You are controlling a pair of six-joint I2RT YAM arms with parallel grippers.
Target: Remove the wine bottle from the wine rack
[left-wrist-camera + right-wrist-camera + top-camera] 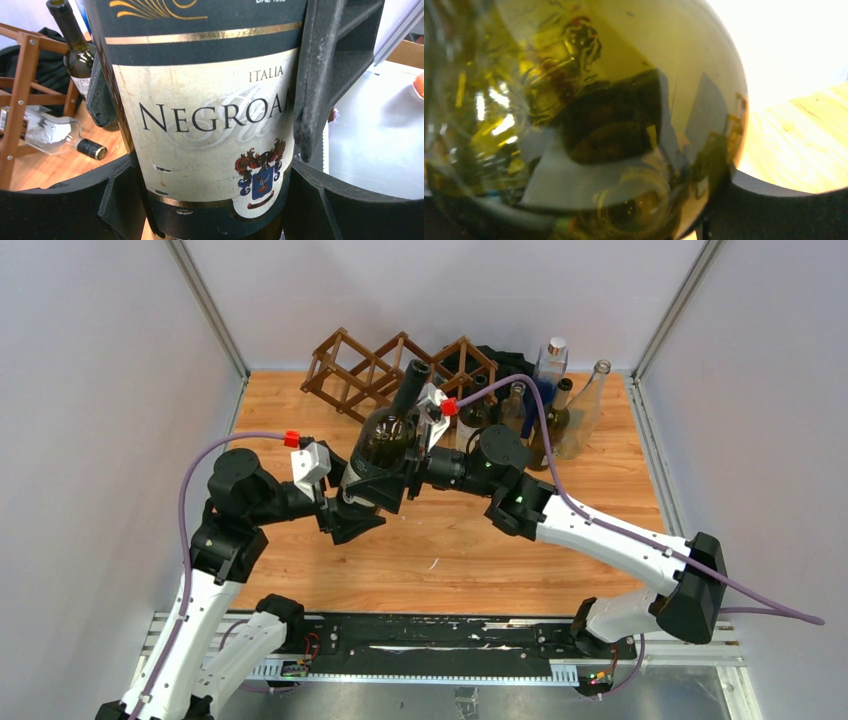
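A dark green wine bottle [385, 435] with a cream label hangs tilted above the table, in front of the wine rack [350, 370] and clear of it, neck pointing back toward it. My left gripper [372, 483] is shut on its lower body. In the left wrist view the label [210, 125] fills the gap between the black pads [55, 210]. My right gripper [408, 455] reaches around the same bottle higher up. Its fingers [320, 75] stand open on both sides of the glass. In the right wrist view the bottle [589, 110] fills almost everything. The rack's brown slats [20, 90] show at the left of the left wrist view.
Several other bottles [540, 400] stand at the back right beside a black cloth [500, 358]. A clear bottle [45, 131] lies on the wood by the rack, and a dark one [75, 47] leans behind it. Grey walls close in the left, right and back.
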